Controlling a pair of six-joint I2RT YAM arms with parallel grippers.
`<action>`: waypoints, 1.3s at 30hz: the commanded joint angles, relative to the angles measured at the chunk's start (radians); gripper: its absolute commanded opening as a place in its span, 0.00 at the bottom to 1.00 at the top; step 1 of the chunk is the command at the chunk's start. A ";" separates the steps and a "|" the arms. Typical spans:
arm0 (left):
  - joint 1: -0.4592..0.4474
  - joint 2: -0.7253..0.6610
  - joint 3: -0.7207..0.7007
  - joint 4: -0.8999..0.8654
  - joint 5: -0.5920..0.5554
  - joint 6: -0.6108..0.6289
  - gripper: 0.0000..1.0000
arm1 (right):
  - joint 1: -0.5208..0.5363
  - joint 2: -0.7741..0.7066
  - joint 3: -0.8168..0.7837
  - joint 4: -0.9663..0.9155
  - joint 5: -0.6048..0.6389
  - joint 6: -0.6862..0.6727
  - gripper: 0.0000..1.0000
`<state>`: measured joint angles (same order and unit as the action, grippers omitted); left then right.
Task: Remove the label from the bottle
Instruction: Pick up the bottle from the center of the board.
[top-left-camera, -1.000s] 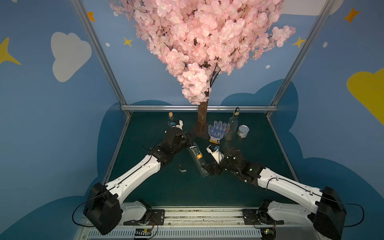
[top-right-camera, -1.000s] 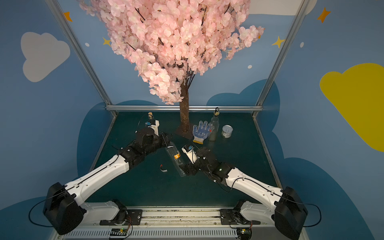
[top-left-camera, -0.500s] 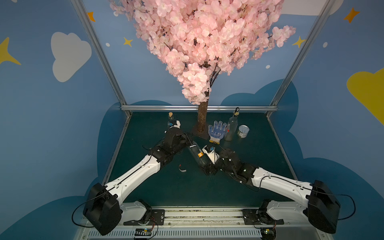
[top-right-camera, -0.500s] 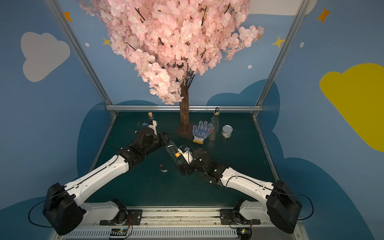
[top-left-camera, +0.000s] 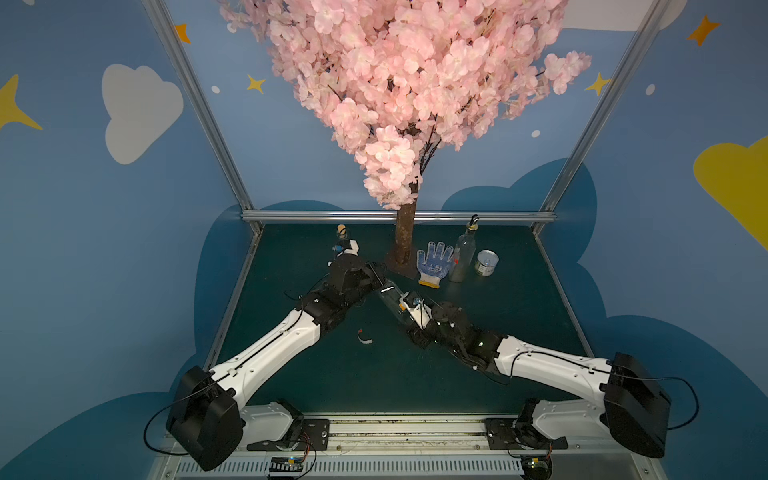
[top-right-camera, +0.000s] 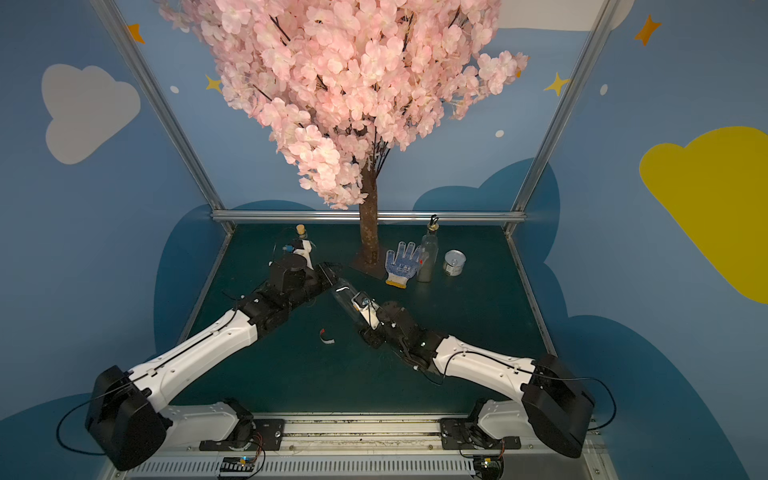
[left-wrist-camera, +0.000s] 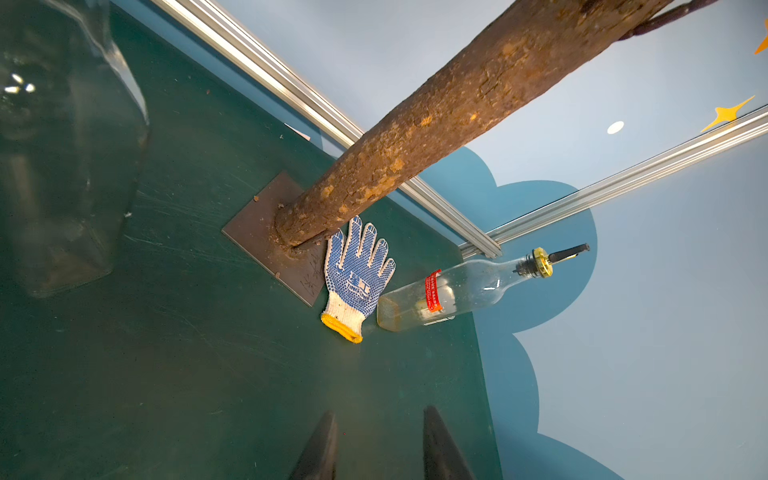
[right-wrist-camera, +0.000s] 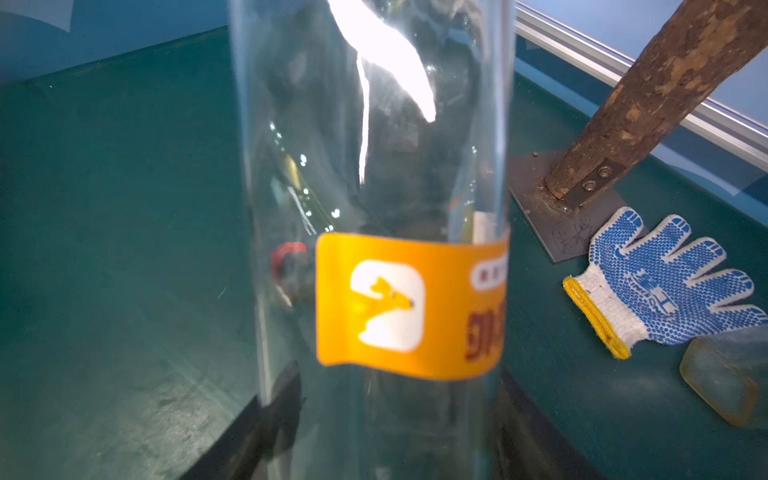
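Right wrist: right hand (right-wrist-camera: 390, 424) straddles bottle (right-wrist-camera: 374, 166).

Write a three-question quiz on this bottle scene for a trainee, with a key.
1. Multiple choice: what colour is the label on the clear bottle that the right gripper straddles? A) green B) orange C) purple
2. True or false: in both top views the glove lies between the tree trunk and the spouted bottle.
3. Count: how many bottles show in a top view?
Key: 1. B. 2. True. 3. Three: the clear bottle, the spouted bottle and the corked bottle.
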<state>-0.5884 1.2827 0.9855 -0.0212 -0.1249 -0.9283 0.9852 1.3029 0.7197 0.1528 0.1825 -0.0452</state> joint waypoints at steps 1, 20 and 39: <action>-0.001 -0.035 0.010 0.078 0.045 -0.049 0.02 | 0.003 0.019 -0.005 0.043 0.030 0.008 0.59; 0.016 -0.013 -0.069 0.307 0.238 0.019 0.34 | -0.003 -0.034 0.006 -0.004 -0.089 0.012 0.00; 0.038 -0.077 -0.145 0.390 0.283 0.115 0.06 | -0.066 -0.097 0.014 -0.062 -0.370 0.028 0.00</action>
<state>-0.5415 1.2289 0.8246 0.3267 0.1047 -0.8188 0.9192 1.2304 0.7189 0.0502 -0.1188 -0.0223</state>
